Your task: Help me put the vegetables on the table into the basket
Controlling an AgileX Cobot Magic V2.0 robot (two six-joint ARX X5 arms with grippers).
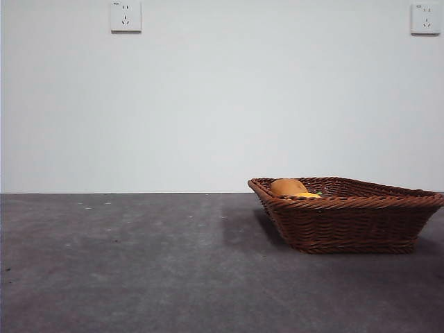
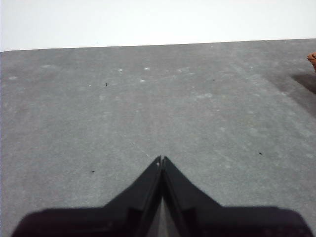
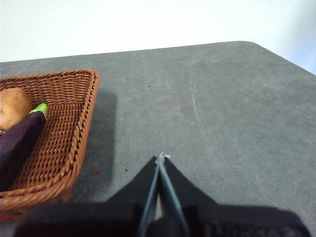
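Note:
The reddish-brown wicker basket (image 1: 347, 215) stands on the dark grey table (image 1: 139, 263) at the right. Over its rim I see a brown potato (image 1: 288, 186) and a sliver of a yellow-orange vegetable (image 1: 307, 195). In the right wrist view the basket (image 3: 64, 133) holds the dark purple eggplant (image 3: 17, 143) with its green stem and the potato (image 3: 12, 106). My right gripper (image 3: 161, 158) is shut and empty over bare table beside the basket. My left gripper (image 2: 161, 159) is shut and empty, well away from the basket, whose corner (image 2: 312, 59) just shows.
A white wall with two power sockets (image 1: 125, 16) rises behind the table. The table's rounded far corner (image 3: 252, 44) shows in the right wrist view. Neither arm appears in the front view.

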